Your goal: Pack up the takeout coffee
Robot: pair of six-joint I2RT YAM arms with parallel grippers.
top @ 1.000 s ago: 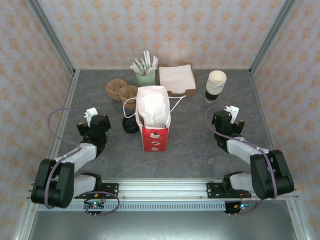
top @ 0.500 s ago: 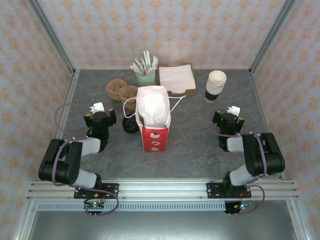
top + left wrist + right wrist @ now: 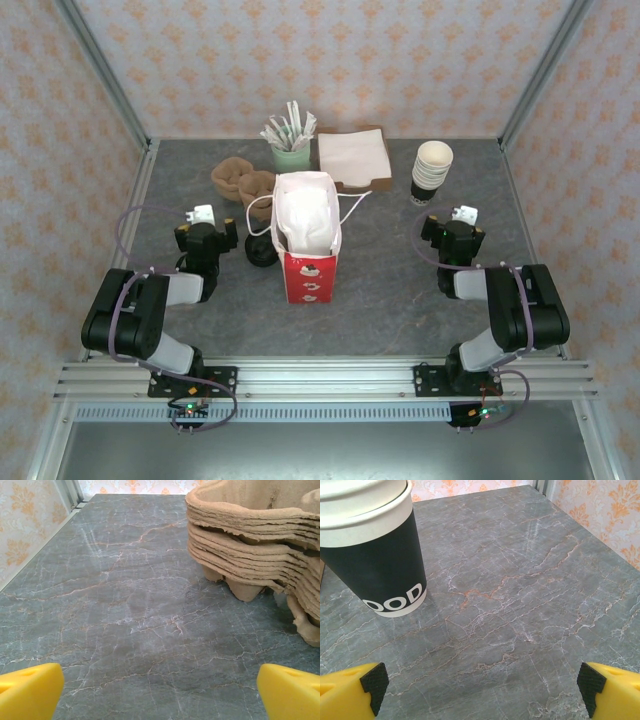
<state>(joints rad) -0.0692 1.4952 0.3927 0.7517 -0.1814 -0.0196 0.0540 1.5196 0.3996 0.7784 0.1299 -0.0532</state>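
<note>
On the grey marbled table [image 3: 380,300], seen from above, the takeout coffee [image 3: 263,251], a short dark-sided paper cup under a round black plastic lid, stands upright just beside the left foot of the tall red paper bag [image 3: 307,272], whose white-lined mouth opens upward. The left gripper [image 3: 205,233] sits to the cup's left, jaws spread wide and empty, pointing toward the far wall. The right gripper [image 3: 455,233], equally wide and empty, is well apart on the bag's other side. So the coffee lies sideways, to the right of the left gripper, its long axis vertical and only bare table between them. The left arm is plainly the nearer, and the bag stands in the right arm's straight path. From the left wrist, two yellow fingertips [image 3: 30,692] stand far apart over bare stone, with a stack of brown moulded-pulp cup carriers [image 3: 250,535] ahead on the right. From the right wrist, the yellow fingers with black pads [image 3: 372,680] are likewise apart over bare stone, and a stack of lidless cream-rimmed cups [image 3: 375,565] with a dark, white-lettered wall stands ahead on the left. By my judgement, the left gripper must turn rightward before it can take the cup's sides.
</note>
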